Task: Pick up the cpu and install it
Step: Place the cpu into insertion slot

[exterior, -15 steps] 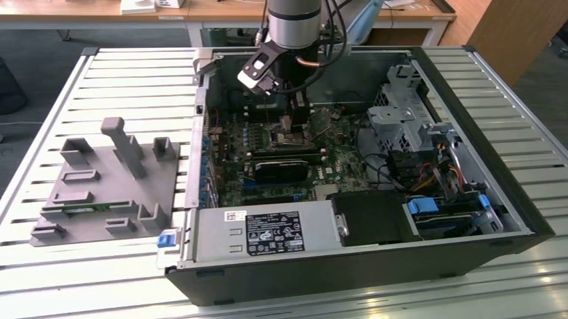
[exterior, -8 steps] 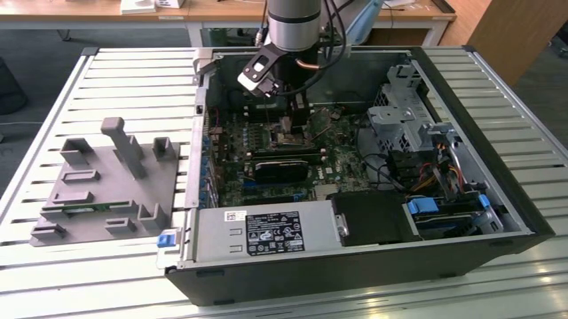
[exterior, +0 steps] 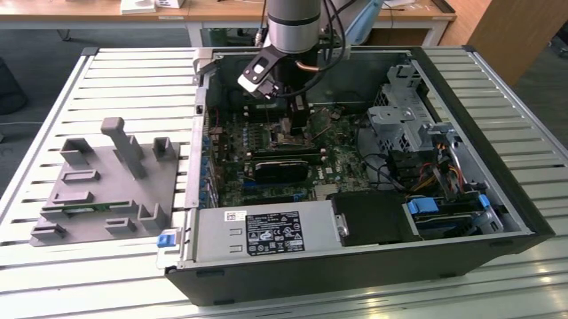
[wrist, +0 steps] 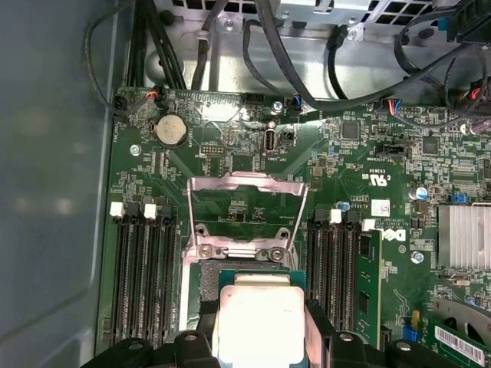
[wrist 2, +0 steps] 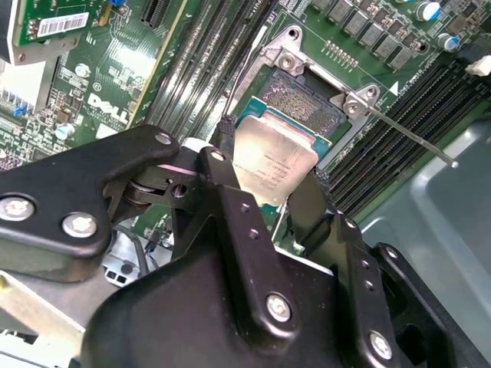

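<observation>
Slatted worktop bearing an open computer case: the cpu is gripped at opposite edges by the fingers, over the motherboard's open socket.

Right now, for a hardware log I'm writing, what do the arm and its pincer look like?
The arm is a silver-grey round tube ending in a dark collar, with black cables hanging alongside it. A white-and-black block sits at its wrist. The pincer is matte black, built of flat, angular link plates fastened with silver screw heads.
</observation>
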`<state>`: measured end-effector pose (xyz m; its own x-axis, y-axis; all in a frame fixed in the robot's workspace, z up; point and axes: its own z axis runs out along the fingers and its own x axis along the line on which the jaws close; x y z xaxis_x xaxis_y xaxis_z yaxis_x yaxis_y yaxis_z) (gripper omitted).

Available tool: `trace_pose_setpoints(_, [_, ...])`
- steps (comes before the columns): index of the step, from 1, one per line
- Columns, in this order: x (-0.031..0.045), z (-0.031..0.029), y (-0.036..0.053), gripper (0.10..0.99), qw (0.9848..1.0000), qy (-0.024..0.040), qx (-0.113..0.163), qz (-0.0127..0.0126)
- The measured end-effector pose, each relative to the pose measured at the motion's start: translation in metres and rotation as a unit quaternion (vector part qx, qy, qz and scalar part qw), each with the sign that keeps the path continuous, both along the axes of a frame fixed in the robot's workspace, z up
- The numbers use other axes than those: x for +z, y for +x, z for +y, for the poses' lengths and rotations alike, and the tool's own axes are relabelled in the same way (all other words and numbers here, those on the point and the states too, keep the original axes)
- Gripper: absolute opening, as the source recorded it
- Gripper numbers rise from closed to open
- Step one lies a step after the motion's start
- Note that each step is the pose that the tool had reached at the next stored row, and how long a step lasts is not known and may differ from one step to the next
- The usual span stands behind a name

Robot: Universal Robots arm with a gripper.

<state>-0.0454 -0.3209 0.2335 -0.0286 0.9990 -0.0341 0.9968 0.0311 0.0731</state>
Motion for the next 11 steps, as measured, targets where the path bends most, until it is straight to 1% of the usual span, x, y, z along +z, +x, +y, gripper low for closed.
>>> trace_pose_setpoints(8, [-0.0044, 0.0001, -0.0002, 0.529, 1.0000, 0.0000, 0.000, 0.0000])
trace_pose_setpoints(11, [-0.0073, 0.0015, -0.0002, 0.529, 1.0000, -0.0001, 0.000, 0.0000])
